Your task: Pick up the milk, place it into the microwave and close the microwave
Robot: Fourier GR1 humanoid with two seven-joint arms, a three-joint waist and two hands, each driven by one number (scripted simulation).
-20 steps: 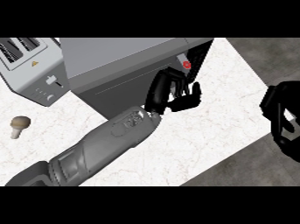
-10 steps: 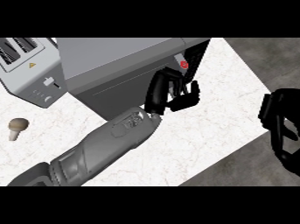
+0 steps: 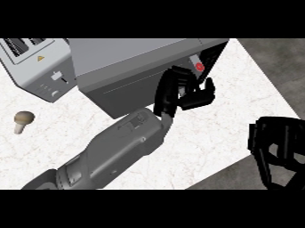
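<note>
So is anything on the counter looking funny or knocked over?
Only the mushroom, lying alone on the counter left of the microwave, looks stray. Nothing looks spilled or broken. The left hand is at the microwave's right end.

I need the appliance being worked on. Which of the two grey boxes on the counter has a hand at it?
The microwave, the larger box: the left hand is at its right end. The toaster, slotted on top, stands untouched to its left.

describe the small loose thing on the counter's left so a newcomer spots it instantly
Start at the big grey microwave, then go left past the toaster onto the white marble counter. Below the toaster lies a mushroom: a tan round cap on a pale stem, the only small, brownish thing there.
</note>
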